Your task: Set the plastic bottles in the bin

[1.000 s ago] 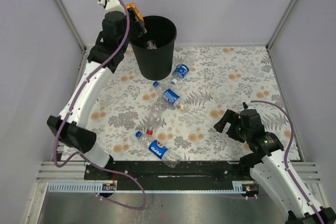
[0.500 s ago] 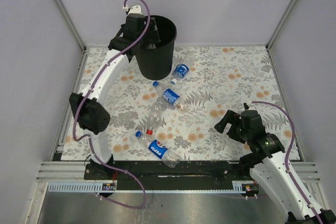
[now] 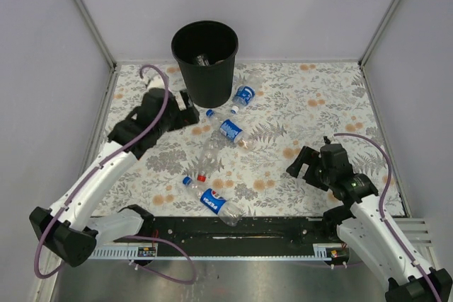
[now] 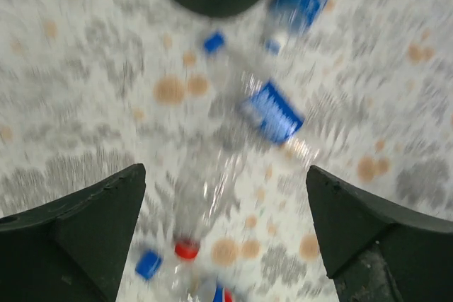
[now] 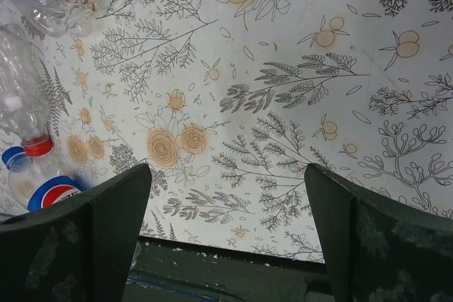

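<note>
The left fingers (image 4: 85, 231) stand wide apart with nothing between them, above the floral worktop (image 3: 311, 104) just left of the base of the black bin (image 3: 209, 86). The left wrist view is blurred. Between the finger tips it shows the red-capped clear bottle (image 4: 205, 196) lying on the cloth, and beyond it a blue-labelled bottle (image 4: 272, 111) with its loose-looking blue cap end toward the bin.

The right fingers (image 5: 92, 238) are also spread wide and hold nothing. They hang over the right side of the worktop, well apart from the bottles.

In the top view four bottles lie on the cloth in a rough line. A blue-labelled one (image 3: 243, 96) is just beside the bin's base, then the second blue-labelled bottle and the red-capped one. A Pepsi bottle (image 3: 212, 201) lies near the front edge. One clear bottle (image 3: 203, 58) lies inside the bin, which stands upright at the far edge.
</note>
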`<state>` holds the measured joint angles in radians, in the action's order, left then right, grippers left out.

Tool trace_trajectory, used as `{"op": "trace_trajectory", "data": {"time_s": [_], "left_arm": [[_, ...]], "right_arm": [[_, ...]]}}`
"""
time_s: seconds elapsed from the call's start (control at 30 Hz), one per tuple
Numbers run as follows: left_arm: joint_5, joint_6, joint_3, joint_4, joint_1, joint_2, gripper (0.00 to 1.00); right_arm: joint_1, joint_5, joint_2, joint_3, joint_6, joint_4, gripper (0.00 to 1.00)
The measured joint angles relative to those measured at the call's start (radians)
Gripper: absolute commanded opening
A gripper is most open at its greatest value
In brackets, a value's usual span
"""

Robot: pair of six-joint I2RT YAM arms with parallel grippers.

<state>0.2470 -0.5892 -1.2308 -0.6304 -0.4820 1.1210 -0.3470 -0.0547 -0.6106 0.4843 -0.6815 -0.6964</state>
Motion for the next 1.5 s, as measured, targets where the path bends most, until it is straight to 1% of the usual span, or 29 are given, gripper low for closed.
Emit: {"op": "trace_trajectory", "data": {"time_s": [0.17,0.23,0.3,0.4,0.6,0.77,0.8,0.93,1.0,1.03,1.1,1.17,1.27,1.37,1.5], "left_arm": [[-0.01,-0.13,0.246,-0.089,-0.109,-0.044,0.99],[-0.011,-0.175,0.309,-0.122,-0.123,-0.067,0.99],[-0.012,-0.189,0.349,-0.125,-0.129,-0.089,0.99],[-0.042,-0.134,0.379,-0.093,-0.136,-0.079,0.99],[-0.095,0.008,0.374,0.026,-0.158,0.121,0.99],[-0.113,0.075,0.373,0.081,-0.175,0.252,0.99],[-0.117,0.082,0.372,0.09,-0.177,0.269,0.97],[-0.135,0.098,0.349,0.141,-0.179,0.343,0.86],[-0.138,0.104,0.327,0.156,-0.18,0.391,0.76],[-0.14,0.106,0.314,0.162,-0.18,0.417,0.69],[-0.139,0.108,0.303,0.173,-0.182,0.449,0.49],[-0.134,0.108,0.301,0.18,-0.184,0.459,0.33],[-0.11,0.108,0.296,0.167,-0.185,0.458,0.29],[-0.066,0.111,0.275,0.114,-0.186,0.445,0.29],[0.002,0.119,0.194,0.016,-0.185,0.36,0.29]], "right_arm": [[0.0,-0.016,0.002,0.0,0.003,0.007,0.99],[0.0,-0.018,0.01,0.0,0.003,0.012,1.0],[0.0,-0.019,0.022,0.0,0.003,0.016,0.99],[0.0,-0.019,0.044,-0.001,0.002,0.019,0.99],[0.0,-0.019,0.082,-0.013,-0.002,0.008,0.99],[0.0,-0.019,0.11,-0.016,-0.009,-0.008,1.0],[0.0,-0.019,0.116,-0.019,-0.009,-0.008,0.99],[0.0,-0.018,0.121,-0.029,-0.013,-0.019,0.99],[0.0,-0.018,0.121,-0.029,-0.013,-0.031,0.99],[0.0,-0.018,0.121,-0.029,-0.013,-0.034,0.99],[0.0,-0.018,0.122,-0.031,-0.013,-0.035,1.0],[0.0,-0.018,0.122,-0.031,-0.013,-0.035,0.99],[0.0,-0.018,0.121,-0.033,-0.013,-0.034,0.99],[0.0,-0.018,0.114,-0.034,-0.012,-0.034,0.99],[0.0,-0.018,0.095,-0.034,-0.011,-0.033,0.99]]}}
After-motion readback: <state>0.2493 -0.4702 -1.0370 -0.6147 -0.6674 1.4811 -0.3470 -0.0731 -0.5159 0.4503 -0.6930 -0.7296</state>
